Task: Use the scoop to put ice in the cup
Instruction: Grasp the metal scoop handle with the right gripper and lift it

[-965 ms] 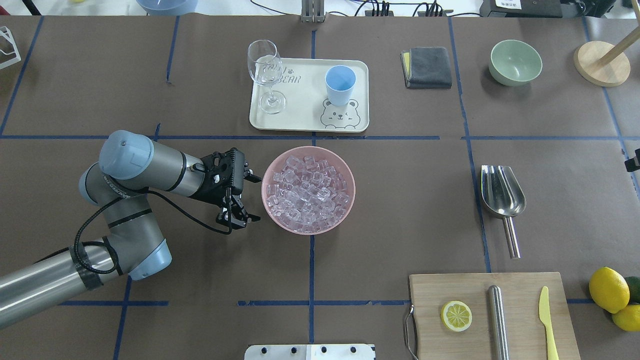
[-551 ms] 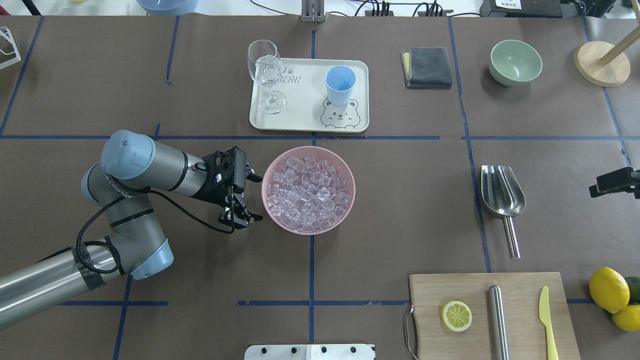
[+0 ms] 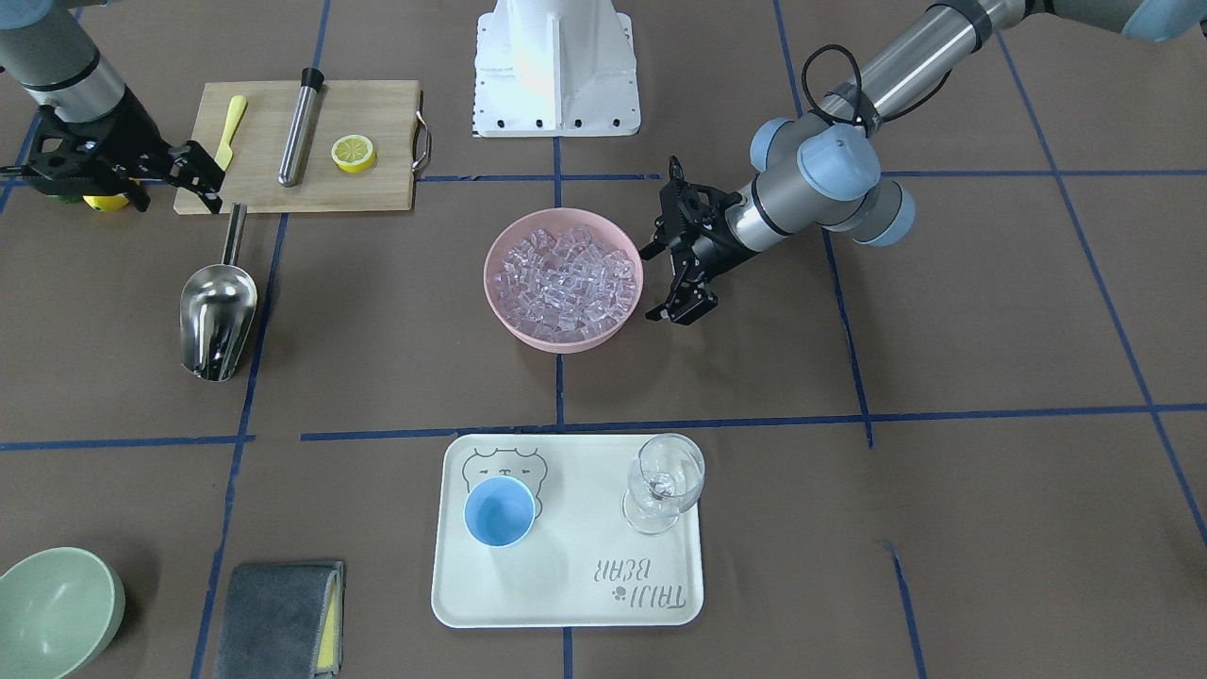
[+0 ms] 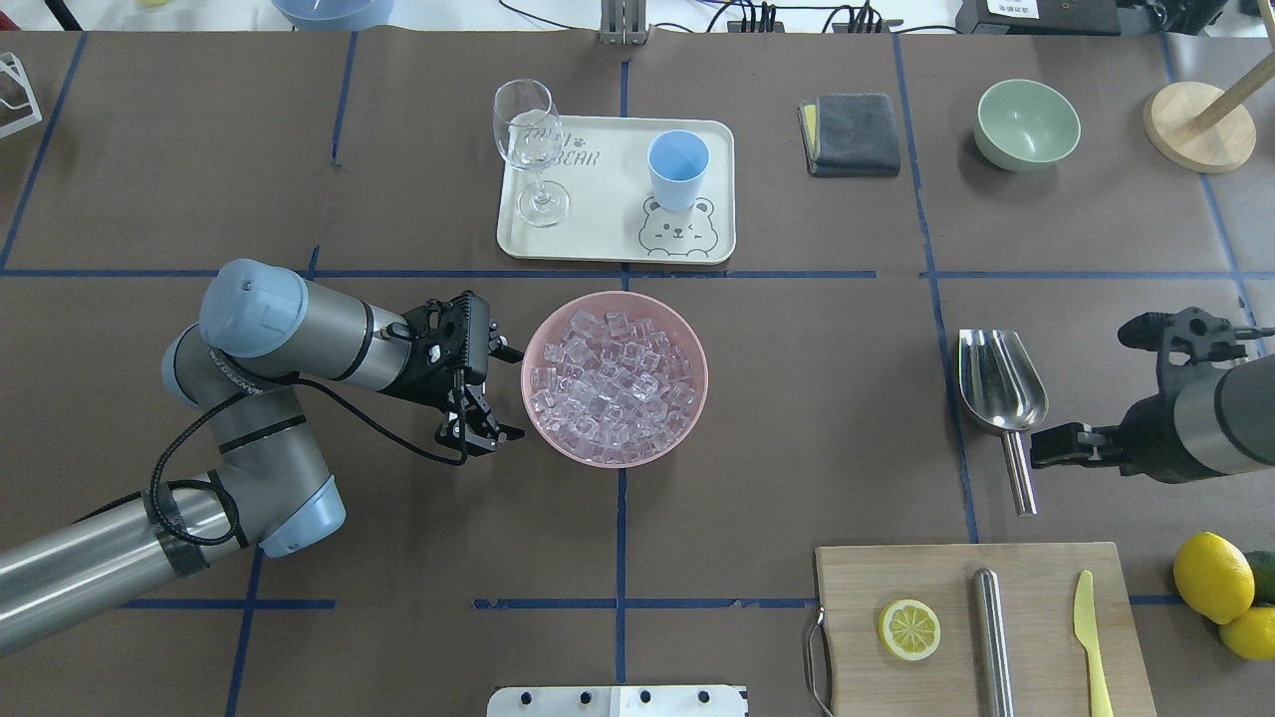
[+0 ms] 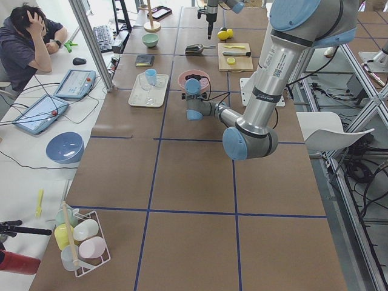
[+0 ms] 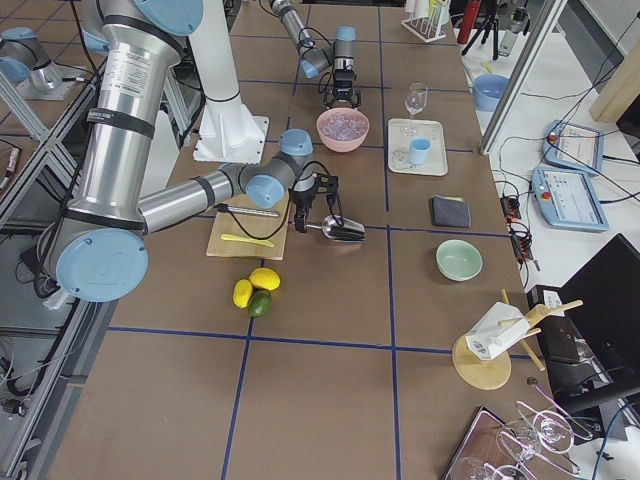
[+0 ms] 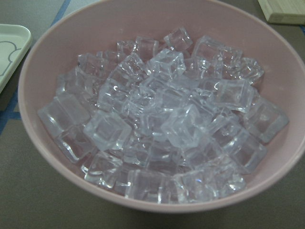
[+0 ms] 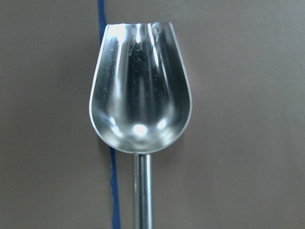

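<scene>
My right pincer (image 4: 1081,393) hangs wide open and empty just right of the scoop (image 4: 1001,383), whose handle runs down-frame. It is far nearer than my left pincer (image 4: 510,393), open and empty beside the pink bowl (image 4: 558,443) of ice (image 4: 613,373). The cup (image 4: 677,164) stands on the tray (image 4: 608,229), upper centre.
</scene>
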